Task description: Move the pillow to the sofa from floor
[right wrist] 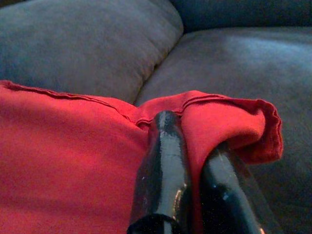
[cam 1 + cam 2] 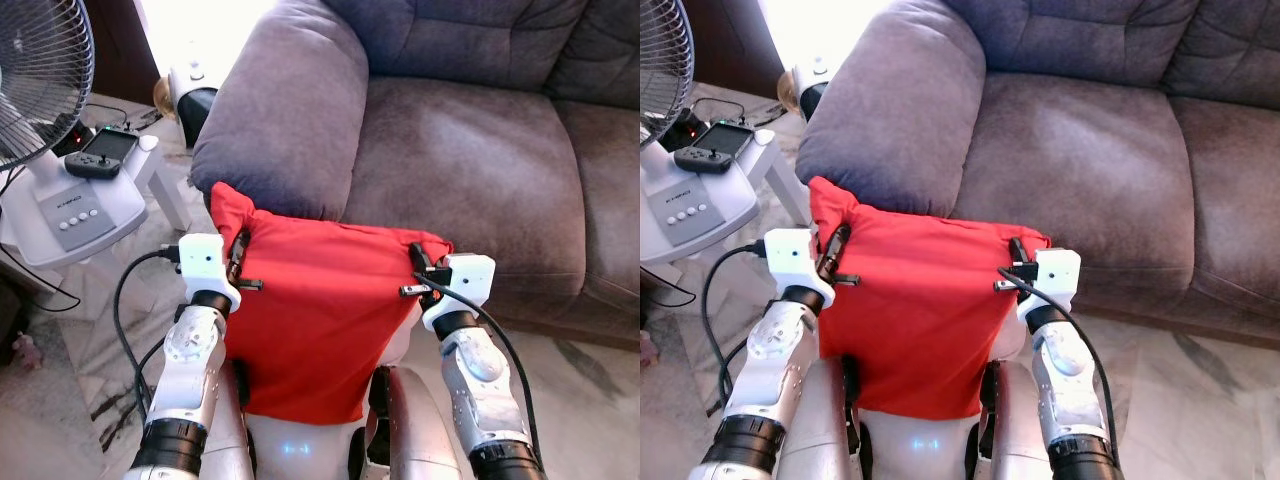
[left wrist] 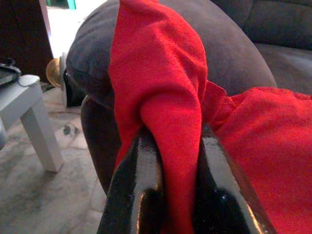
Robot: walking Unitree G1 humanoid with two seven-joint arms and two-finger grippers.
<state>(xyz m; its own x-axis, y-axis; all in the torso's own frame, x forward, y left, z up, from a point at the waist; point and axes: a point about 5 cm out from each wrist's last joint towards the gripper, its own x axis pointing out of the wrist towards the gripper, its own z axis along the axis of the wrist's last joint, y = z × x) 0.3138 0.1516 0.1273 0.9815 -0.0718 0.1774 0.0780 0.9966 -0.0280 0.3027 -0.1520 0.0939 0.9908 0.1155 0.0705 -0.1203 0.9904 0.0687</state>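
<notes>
Both arms up: the left pincer (image 2: 238, 262) and right pincer (image 2: 420, 268) each pinch a top corner of the red pillow (image 2: 320, 320), hanging between them, seemingly just short of the sofa (image 2: 470, 150) seat.

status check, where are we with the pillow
Left end effector and right end effector both shut on red pillow, held up off floor. Sofa directly ahead, armrest near pillow's left corner.
</notes>
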